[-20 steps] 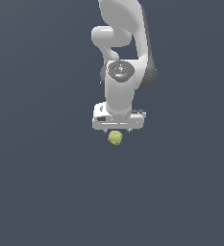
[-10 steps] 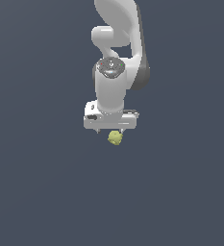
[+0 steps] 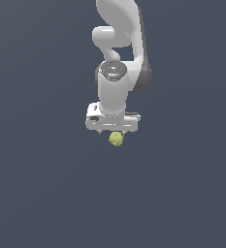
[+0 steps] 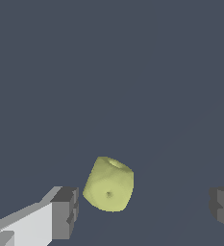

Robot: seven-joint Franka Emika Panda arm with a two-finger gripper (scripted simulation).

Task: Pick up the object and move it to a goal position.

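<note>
Exterior view: arm (image 3: 121, 58) cut off by top edge. End effector (image 3: 113, 131) fingers mostly hidden beneath its white body; spread not readable there. Whole object (image 3: 116, 139) visible just below end effector.

Wrist view: both fingertips (image 4: 65, 212) cut by frame edges; no contact with object (image 4: 108, 184).

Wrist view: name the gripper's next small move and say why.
Probably a small sideways shift to centre, then close. The small yellow-green lumpy ball lies between the open white gripper, but close to one dark finger pad and far from the other, with clear gaps on both sides.
</note>
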